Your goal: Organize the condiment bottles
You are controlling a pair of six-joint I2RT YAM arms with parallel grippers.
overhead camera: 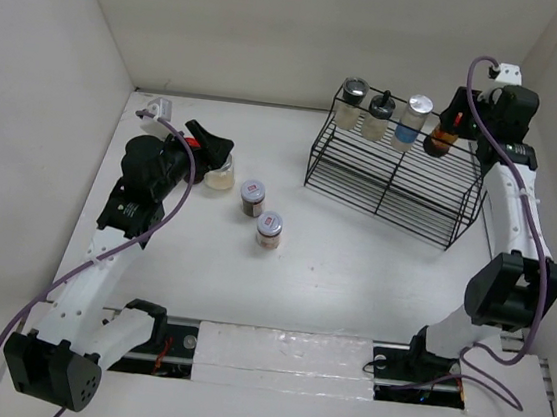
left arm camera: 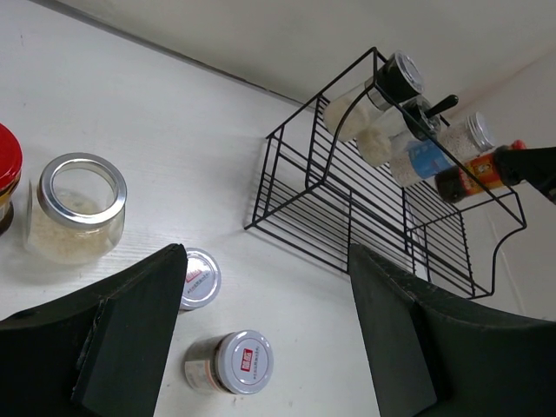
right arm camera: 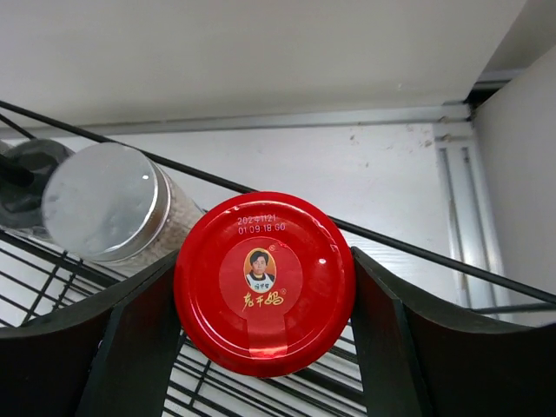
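Nearest the arm bases, two small silver-capped jars stand upright on the table (overhead camera: 351, 277), just apart from each other: a pale-filled jar (overhead camera: 270, 230) in front and a dark-filled jar (overhead camera: 253, 198) behind it. The left gripper (left arm camera: 265, 330) hangs above and to their left with its jaws spread wide and nothing between them. A silver-rimmed jar (left arm camera: 76, 208) of pale grains sits just beside it, with a red-capped jar (left arm camera: 7, 169) at that one's far side. These four loose jars lie on the left arm's side, well apart from the right arm.

Farther back stands the black wire rack (overhead camera: 392, 186). Its top tier holds a black-capped shaker (overhead camera: 352, 101), a spouted bottle (overhead camera: 378, 116) and a silver-capped shaker (overhead camera: 413, 121) in a row.

At the row's right end the right gripper (overhead camera: 457, 118) is clamped on a dark bottle with a red cap (right arm camera: 265, 282), one finger on each side of the cap. The bottle's long axis runs straight away from the wrist camera, down into the tier. It is close against the silver-capped shaker on its left. It looks ready to be released there, and the shaker is the thing to avoid knocking.
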